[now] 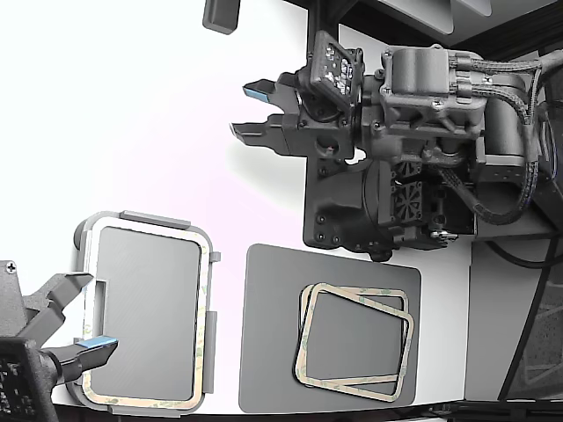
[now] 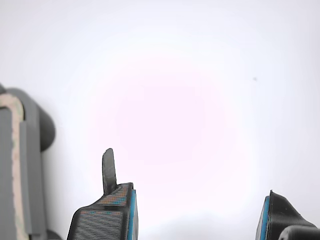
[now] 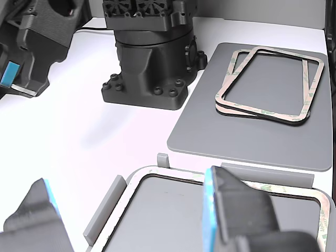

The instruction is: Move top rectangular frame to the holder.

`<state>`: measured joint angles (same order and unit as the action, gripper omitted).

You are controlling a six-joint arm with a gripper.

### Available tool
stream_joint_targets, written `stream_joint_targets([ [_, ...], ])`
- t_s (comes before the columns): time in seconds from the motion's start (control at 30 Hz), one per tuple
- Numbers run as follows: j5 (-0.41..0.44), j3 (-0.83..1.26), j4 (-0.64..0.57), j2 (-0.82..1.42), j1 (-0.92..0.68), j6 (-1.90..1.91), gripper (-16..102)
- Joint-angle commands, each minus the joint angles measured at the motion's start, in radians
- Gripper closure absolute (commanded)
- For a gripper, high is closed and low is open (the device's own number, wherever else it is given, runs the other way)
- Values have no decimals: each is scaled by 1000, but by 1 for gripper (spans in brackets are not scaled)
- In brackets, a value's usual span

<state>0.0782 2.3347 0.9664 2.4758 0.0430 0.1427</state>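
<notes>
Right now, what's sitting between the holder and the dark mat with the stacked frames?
Nothing: in the exterior view a bare strip of white table separates the holder from the dark mat.

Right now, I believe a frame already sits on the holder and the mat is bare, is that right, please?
Not quite: the mat is not bare. The exterior view shows two stacked frames on it. A frame does already sit on the holder.

Lighting was bright and even, blowing the white counter [image 1: 158, 114] out to glare with a faint pink centre tint; shadows stayed soft, and the near end effector [image 3: 131, 220] looked blurred.
</notes>
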Motion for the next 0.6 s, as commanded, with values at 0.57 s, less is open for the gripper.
stream_joint_targets([
  [0.57, -15, 304, 3, 480, 11, -41, -14],
])
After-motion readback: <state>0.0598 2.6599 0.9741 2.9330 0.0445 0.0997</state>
